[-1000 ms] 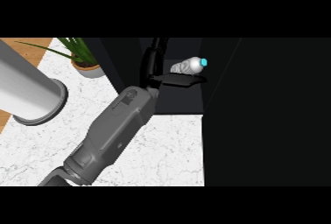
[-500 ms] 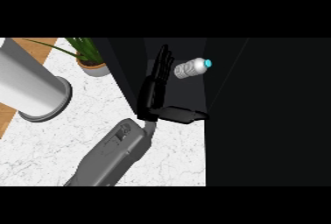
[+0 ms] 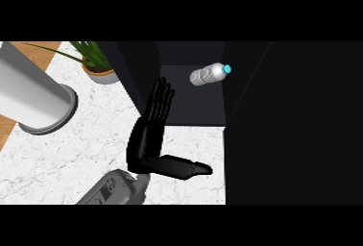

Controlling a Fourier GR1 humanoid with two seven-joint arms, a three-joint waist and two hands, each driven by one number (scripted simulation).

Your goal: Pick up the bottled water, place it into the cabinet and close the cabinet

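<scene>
You see one hand (image 3: 150, 139) near the centre of the frame, rising from a grey forearm (image 3: 113, 190) at the lower edge. Which arm it belongs to you cannot tell from this view alone; it comes in left of centre. Its fingers (image 3: 162, 98) are stretched out straight, pointing toward the top of the frame, and the thumb (image 3: 186, 167) sticks out to the right. The hand is spread wide and has hold of nothing.

The bottled water (image 3: 210, 74) lies on its side inside the dark cabinet (image 3: 191, 108), upper centre of the frame, its blue cap (image 3: 227, 68) pointing right. It sits apart from the fingertips, up and to their right.

On the marble worktop (image 3: 78, 149) you also have a large grey cylinder (image 3: 32, 98) at the left edge and a potted plant (image 3: 96, 65) at the upper left. A broad dark panel (image 3: 294, 125) fills the right side.
</scene>
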